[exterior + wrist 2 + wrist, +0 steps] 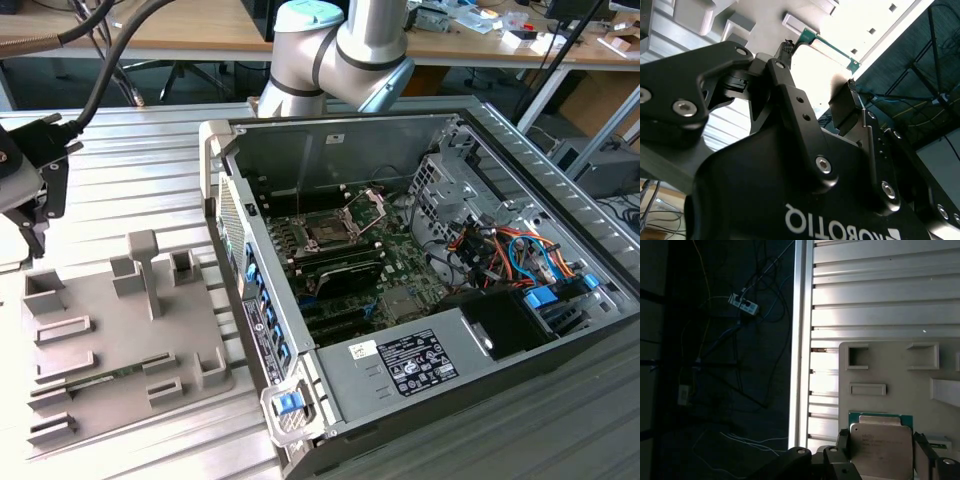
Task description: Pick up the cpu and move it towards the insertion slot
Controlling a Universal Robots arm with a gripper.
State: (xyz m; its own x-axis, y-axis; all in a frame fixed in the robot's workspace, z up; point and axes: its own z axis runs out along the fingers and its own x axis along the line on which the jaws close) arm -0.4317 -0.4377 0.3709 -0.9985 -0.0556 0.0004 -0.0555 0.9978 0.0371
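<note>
Silver cpu [880,447] pinched between the fingers [921,452] over a grey tray [890,370]. Thin edge hold could slip, dropping it.

Exterior view: high, angled down on case [340,140] and tray [110,335], mid-range. Both wrist views sit tight on my claw [819,64], facing the tray; they share chip [881,447] and tray.

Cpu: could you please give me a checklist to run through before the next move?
1. The tool grips the cpu: ok.
2. The cpu sits level in the grip: cannot tell.
3. The socket is open and empty: ok.
4. The tool is high enough to pass the case wall: cannot tell.
5. The cables lie apart from the socket: ok.
</note>
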